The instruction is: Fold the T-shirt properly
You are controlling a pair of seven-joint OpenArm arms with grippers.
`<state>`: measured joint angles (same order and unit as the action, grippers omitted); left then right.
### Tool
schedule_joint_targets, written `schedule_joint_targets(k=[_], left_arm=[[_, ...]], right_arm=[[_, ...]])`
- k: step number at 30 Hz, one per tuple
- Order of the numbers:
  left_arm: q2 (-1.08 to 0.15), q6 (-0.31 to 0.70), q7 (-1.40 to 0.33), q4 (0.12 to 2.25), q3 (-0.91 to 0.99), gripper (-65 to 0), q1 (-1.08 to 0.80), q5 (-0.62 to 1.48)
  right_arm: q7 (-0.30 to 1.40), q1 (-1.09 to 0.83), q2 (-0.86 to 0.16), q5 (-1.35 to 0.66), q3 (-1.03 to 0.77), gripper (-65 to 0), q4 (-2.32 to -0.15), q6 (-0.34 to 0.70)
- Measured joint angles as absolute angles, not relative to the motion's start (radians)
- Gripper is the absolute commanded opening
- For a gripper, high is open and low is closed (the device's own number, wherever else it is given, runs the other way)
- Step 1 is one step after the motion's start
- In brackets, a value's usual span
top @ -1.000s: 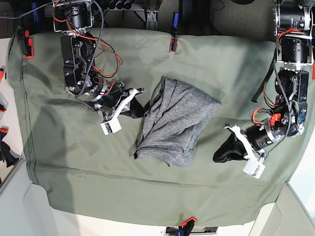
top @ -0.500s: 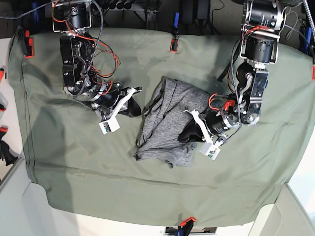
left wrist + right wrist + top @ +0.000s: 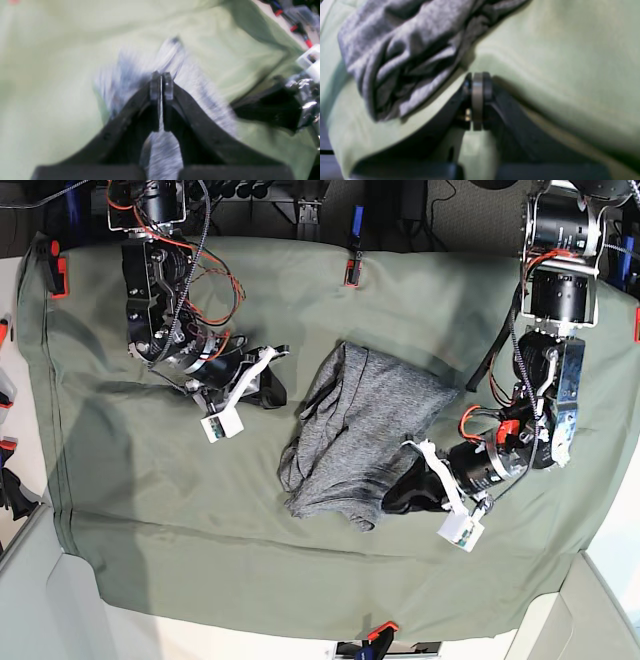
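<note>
The heather-grey T-shirt [image 3: 355, 430] lies crumpled in a loose heap in the middle of the olive-green cloth [image 3: 150, 510]. My left gripper [image 3: 392, 498] is shut, its black fingers hovering over the heap's lower right edge. In the blurred left wrist view, the shut left gripper [image 3: 161, 85] is over grey T-shirt [image 3: 205, 100] fabric; I see nothing pinched. My right gripper [image 3: 278, 390] is shut and empty just left of the shirt. In the right wrist view, the right gripper [image 3: 477, 85] hovers above the green cloth, with the T-shirt [image 3: 402, 50] up to the left.
Red clamps [image 3: 352, 272] [image 3: 58, 275] [image 3: 380, 632] pin the green cloth at the back, left and front edges. Wide stretches of bare cloth lie around the heap. The right arm's body [image 3: 275, 110] shows at the right in the left wrist view.
My left arm swung from the table's right side over the shirt, then drew back to its lower right edge. The shirt's lower part shifted slightly right. The right gripper stayed about where it was.
</note>
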<state>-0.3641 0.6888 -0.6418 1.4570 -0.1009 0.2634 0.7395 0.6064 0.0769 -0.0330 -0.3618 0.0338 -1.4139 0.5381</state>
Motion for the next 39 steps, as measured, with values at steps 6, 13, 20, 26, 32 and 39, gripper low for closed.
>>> schedule_joint_targets(k=[6,13,20,26,32,39], left_arm=[[-0.452,0.687,-0.733,1.654,-0.054,-63.7,0.101,0.831],[-0.455,0.69,-0.766,1.869,0.217,-63.7,-0.282,0.859],[-0.447,0.688,-0.76,1.896,0.421,-63.7,-0.672,0.863],[-0.401,0.689,-0.76,1.893,0.424,-63.7,-0.902,0.769],[-0.352,0.689,-0.753,1.797,0.39,-63.7,-0.998,0.667],[-0.358,0.611,-0.701,1.478,0.194,-63.7,-0.948,0.396]], right_arm=[[0.63,-0.021,-0.039,-0.365,-0.025,-65.0,-1.62,0.537],[0.706,-0.197,-0.119,-0.428,-0.183,-65.0,-1.841,0.535],[0.742,-0.445,-0.199,-0.585,-0.345,-65.0,-1.899,0.54],[0.757,-0.639,-0.241,-0.593,-0.366,-65.0,-1.9,0.538],[0.76,-0.808,-0.241,-0.595,-0.326,-65.0,-1.863,0.542],[0.752,-0.825,-0.247,-0.481,-0.19,-65.0,-1.626,0.534]])
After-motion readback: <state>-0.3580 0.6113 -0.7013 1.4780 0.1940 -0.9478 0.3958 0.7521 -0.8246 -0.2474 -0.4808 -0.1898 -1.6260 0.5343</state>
